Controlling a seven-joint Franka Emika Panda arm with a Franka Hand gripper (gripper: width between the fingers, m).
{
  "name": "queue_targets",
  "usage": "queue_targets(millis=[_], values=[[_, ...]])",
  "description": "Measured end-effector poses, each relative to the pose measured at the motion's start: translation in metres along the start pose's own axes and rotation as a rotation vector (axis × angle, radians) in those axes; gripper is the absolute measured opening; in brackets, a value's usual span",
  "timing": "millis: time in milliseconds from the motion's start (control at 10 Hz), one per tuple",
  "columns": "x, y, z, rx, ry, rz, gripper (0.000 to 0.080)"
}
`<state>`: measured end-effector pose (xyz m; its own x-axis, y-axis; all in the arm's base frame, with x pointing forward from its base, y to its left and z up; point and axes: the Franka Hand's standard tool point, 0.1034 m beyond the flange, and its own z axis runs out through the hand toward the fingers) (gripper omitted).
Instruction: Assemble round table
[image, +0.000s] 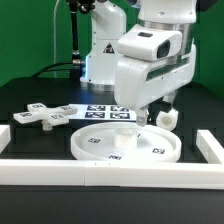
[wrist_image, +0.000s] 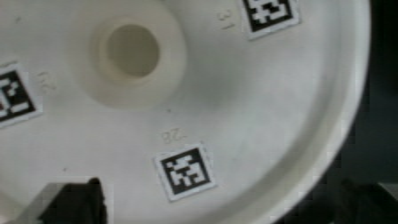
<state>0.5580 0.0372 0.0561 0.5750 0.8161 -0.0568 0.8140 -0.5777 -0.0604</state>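
Observation:
The large rimmed disc (image: 125, 143) lies flat on the black table near the front rail, and its central hub (image: 122, 131) sits to the front left of my hand. In the wrist view the disc (wrist_image: 178, 110) fills the picture, showing the hub hole (wrist_image: 134, 50) and several square tags. My gripper (image: 133, 116) hangs close above the disc's far part. It is open and holds nothing, its dark fingertips (wrist_image: 71, 200) spread wide over the disc near its rim. The cross-shaped foot (image: 45, 115) lies on the exterior view's left. The short cylindrical leg (image: 166, 117) lies on the right behind the disc.
The marker board (image: 100, 110) lies flat behind the disc. A straight white border rail (image: 100, 173) runs along the front, with another (image: 207, 150) at the right. The robot's base (image: 100, 55) stands at the back.

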Motion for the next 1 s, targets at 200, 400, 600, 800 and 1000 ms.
queue_targets(millis=[200,400,600,800,1000], values=[[-0.012,0.019,0.003,-0.034,0.031,-0.065,0.0649],[-0.021,0.022,0.007,-0.044,0.041,-0.077,0.0649],[-0.024,0.022,0.014,-0.042,0.042,-0.079,0.0649],[-0.030,0.024,0.020,-0.036,0.040,-0.082,0.0649],[-0.031,0.022,0.025,-0.029,0.037,-0.081,0.0649]])
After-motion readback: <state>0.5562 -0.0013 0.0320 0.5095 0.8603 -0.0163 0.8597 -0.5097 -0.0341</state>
